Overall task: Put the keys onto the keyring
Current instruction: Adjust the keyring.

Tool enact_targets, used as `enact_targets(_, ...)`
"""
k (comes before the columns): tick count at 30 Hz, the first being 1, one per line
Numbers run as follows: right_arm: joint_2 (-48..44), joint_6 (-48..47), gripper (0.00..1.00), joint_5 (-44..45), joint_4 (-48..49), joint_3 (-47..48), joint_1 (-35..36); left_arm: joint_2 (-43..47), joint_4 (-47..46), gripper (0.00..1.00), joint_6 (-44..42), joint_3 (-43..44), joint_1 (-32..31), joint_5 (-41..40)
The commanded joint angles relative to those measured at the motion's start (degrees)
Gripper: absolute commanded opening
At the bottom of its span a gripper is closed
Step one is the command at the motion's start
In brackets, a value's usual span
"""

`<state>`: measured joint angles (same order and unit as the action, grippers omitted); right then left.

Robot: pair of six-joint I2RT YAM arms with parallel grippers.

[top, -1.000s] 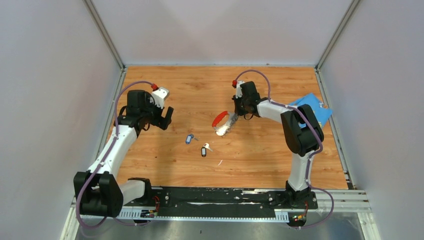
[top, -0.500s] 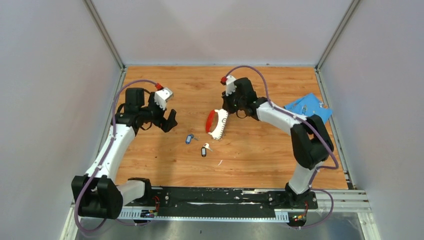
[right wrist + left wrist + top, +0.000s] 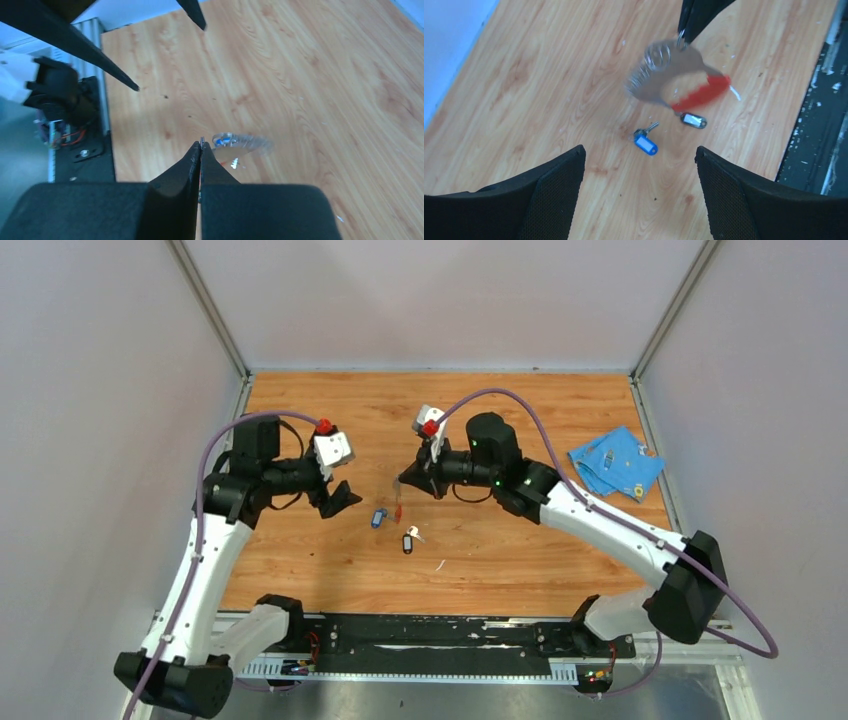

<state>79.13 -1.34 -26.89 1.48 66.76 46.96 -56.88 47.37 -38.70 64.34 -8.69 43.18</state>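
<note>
The right jaws are pinched fully shut on the keyring, up by its ring end as far as I can tell. The red-and-grey fob dangles well above the counter, nearly over the blue key and black key. Both keys lie flat, near each other but not touching. The left jaws are spread wide with nothing in them, hovering over that same spot.

The fob is blurry in both wrist views, so I'd guess it's swinging. My take: let it settle, then drop the left jaws onto the blue key's plastic head, since that's the chunkiest bit to grab. The main risk I see is that tiny key skidding on the smooth wood.
</note>
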Motion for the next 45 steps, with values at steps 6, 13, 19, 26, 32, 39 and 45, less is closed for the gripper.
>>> enact_targets(6,-7.9,6.4,0.01,-6.6,4.3,-2.4,6.7,5.7,4.0,0.73,8.4,0.4,-7.7,6.6)
enact_targets(13,-12.9,9.3,0.01,-8.6,9.3,-5.2,11.2,10.1,4.2,0.72,13.5,1.5,-8.5,13.6)
enact_targets(19,-13.5,10.6,0.01,-8.7,11.6,-5.7,13.0,9.4,4.2,0.7,15.7,2.9,-9.6,18.7)
enact_targets(26,-12.4,11.0,0.0,-7.2,13.5,-5.3,14.2,10.3,4.2,0.69,17.4,2.8,-10.6,20.1)
enact_targets(32,-11.7,11.3,0.0,-7.1,14.3,-5.5,15.0,10.5,4.2,0.61,18.2,3.5,-10.8,21.1)
enact_targets(39,-10.6,11.6,0.01,-6.8,15.5,-5.1,15.4,10.1,4.2,0.49,18.1,4.5,-11.1,23.3)
enact_targets(45,-9.4,13.0,0.01,-6.3,18.1,-4.9,15.5,10.3,4.2,0.32,17.2,3.6,-11.3,23.0)
